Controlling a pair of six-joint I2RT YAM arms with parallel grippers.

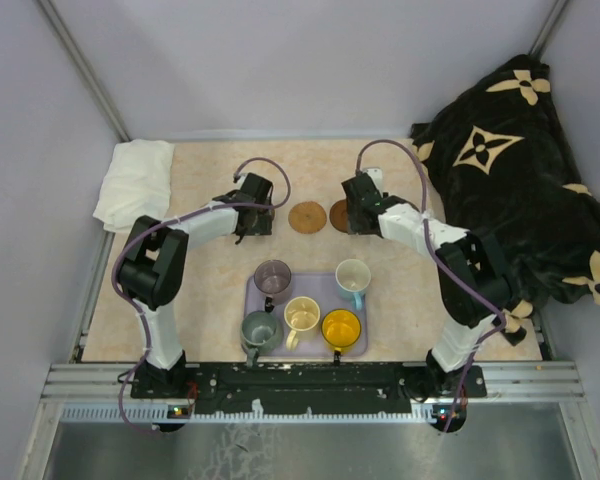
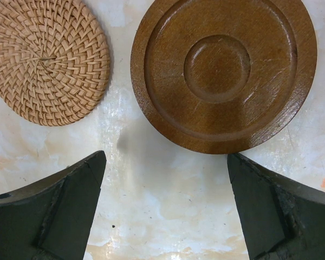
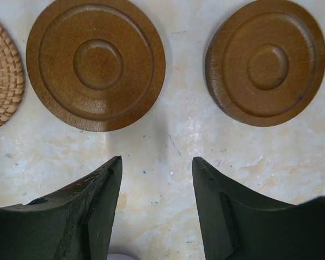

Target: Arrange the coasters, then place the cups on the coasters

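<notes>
- Overhead, the left gripper (image 1: 252,220) and the right gripper (image 1: 358,216) flank a woven tan coaster (image 1: 307,217). A brown coaster (image 1: 338,215) peeks out from under the right one.
- Only this view shows the five cups (image 1: 302,315), all standing on the lavender tray (image 1: 315,287), none on a coaster.
- The left wrist view shows a woven tan coaster (image 2: 46,59) almost whole, lying flat just beside a brown one. The jaws here stand wide and empty over bare table (image 2: 162,216).
- From the right wrist, both brown coasters lie flat and apart, with a sliver of the woven one at the left edge. These jaws are narrower yet parted, gripping nothing.
</notes>
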